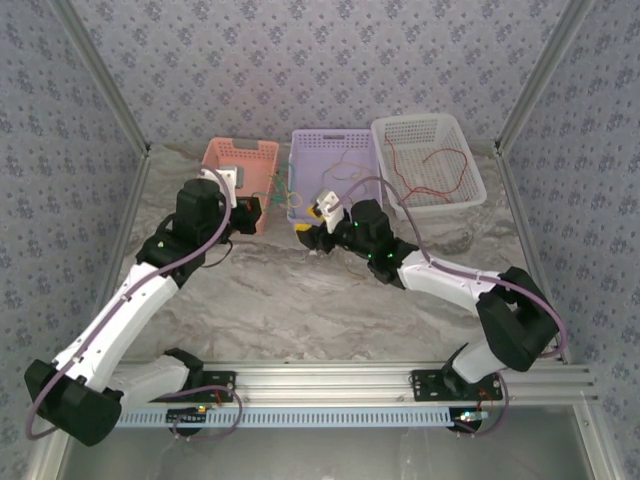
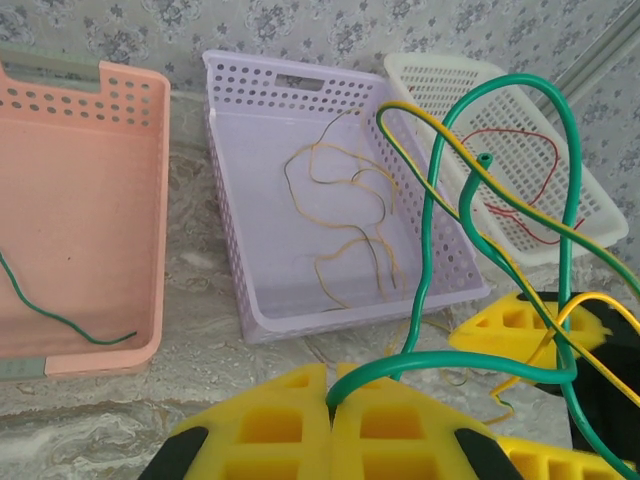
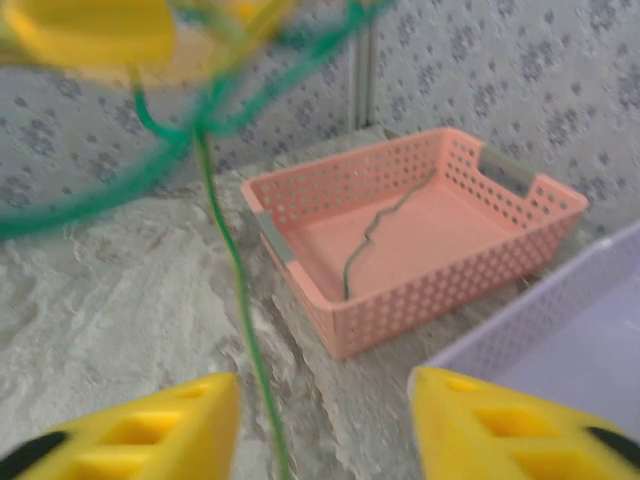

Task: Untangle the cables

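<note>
Working just in front of the lilac perforated plastic basket, above the marble-patterned tabletop. Gripping a glossy green cable with the left pincer, yellow pads clamped together on it. From that clamp, rising in a tall loop before the basket's near right corner, crossed there by a thinner yellow cable. Holding the right pincer apart, a little to the right of the left one, before the same near wall. Between its yellow fingers, hanging almost upright, close to one finger but not pinched. Probably best to close the right pincer there: nearer to the crossing, and set across the long axis. Inside the basket, lying loose: thin yellowish and dark wires. Left of it, in the pink basket, one green wire; right of it, in the white basket, one red wire.
</note>
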Robot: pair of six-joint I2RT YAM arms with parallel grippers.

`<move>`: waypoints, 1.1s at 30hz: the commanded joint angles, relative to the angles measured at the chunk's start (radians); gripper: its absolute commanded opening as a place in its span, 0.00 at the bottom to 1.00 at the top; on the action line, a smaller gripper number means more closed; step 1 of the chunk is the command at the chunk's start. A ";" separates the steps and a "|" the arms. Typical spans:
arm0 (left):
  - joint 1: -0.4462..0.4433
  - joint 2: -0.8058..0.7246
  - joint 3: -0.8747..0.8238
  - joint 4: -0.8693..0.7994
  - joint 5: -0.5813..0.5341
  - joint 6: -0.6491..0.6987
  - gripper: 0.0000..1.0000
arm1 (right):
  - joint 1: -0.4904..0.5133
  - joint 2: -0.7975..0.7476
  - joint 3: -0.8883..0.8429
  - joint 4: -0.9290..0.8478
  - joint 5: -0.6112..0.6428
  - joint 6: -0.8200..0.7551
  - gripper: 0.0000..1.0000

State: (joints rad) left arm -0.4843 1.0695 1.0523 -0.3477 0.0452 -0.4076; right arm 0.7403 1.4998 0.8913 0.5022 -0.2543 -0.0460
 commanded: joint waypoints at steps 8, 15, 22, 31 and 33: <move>0.052 0.012 0.058 0.007 -0.012 0.012 0.00 | 0.020 -0.027 0.002 -0.123 -0.126 0.024 0.00; 0.120 0.073 0.138 0.023 -0.026 0.029 0.00 | 0.059 -0.149 -0.135 -0.226 -0.047 0.008 0.00; 0.144 0.154 0.247 0.024 -0.053 0.050 0.00 | 0.062 -0.238 -0.224 -0.313 0.006 0.021 0.00; 0.180 0.178 0.328 -0.032 -0.118 0.083 0.00 | 0.031 -0.305 -0.266 -0.438 0.067 0.032 0.00; 0.186 0.196 0.351 -0.050 -0.133 0.113 0.00 | 0.027 -0.339 -0.291 -0.439 0.081 0.049 0.00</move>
State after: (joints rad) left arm -0.3126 1.2541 1.3460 -0.3916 -0.0406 -0.3431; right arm 0.7719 1.2064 0.6388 0.1329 -0.2047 -0.0204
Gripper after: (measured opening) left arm 0.040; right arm 0.065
